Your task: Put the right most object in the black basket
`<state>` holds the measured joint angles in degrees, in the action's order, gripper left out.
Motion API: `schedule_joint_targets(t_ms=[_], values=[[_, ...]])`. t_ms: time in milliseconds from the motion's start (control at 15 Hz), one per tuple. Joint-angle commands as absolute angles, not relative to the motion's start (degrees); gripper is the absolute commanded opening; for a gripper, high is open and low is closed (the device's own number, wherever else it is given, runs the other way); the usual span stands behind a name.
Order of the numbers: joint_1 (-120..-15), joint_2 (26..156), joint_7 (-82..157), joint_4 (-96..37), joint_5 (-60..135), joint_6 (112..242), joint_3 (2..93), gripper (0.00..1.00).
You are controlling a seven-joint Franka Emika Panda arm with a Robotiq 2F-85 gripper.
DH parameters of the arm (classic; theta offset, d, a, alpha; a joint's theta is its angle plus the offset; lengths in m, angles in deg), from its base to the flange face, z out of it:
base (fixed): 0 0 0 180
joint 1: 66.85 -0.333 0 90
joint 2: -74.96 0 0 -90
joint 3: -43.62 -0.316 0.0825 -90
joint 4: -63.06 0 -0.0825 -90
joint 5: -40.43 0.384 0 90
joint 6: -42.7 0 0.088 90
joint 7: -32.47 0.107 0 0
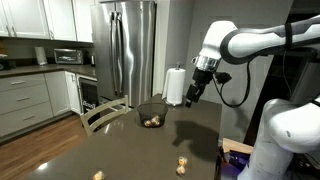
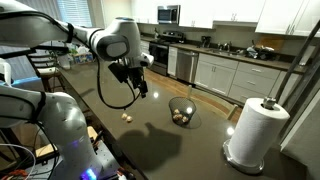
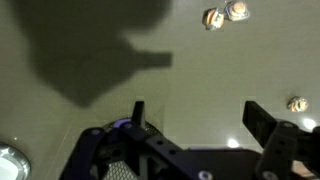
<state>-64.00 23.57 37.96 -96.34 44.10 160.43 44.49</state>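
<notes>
— Rightmost lump (image 1: 183,160)?
— On dark tabletop (image 1: 120,150) nr front edge in an exterior view, well apart from black basket (image 1: 152,115). Not in basket yet.
— Gripper (image 1: 190,97)?
— Hangs above table, off to one side of basket, roll of paper towel (image 1: 175,86) behind. Wrist view: fingers (image 3: 262,122) spread apart, only bare table between.
— Seen from wrist only?
— Twin lumps (image 3: 237,10) at top, single lump (image 3: 295,103) just beside right-hand finger. Can't match these to exterior views w/ certainty.
— Hard to read?
— Pale pieces (image 2: 180,116) inside basket, count unclear. Second lump (image 1: 98,175) nearly cut by frame bottom.
— Room?
— Open tabletop all round rightmost lump; chair (image 1: 105,115) at far edge.
</notes>
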Motion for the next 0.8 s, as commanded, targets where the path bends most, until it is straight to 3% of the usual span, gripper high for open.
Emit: schedule_joint_targets(t_ms=[0,733], values=[[-64.4,31.3,41.0,-93.3,44.5,156.9,41.8,1.0],[-69.8,52.4,42.4,-90.8,45.1,154.6,36.9,1.0]])
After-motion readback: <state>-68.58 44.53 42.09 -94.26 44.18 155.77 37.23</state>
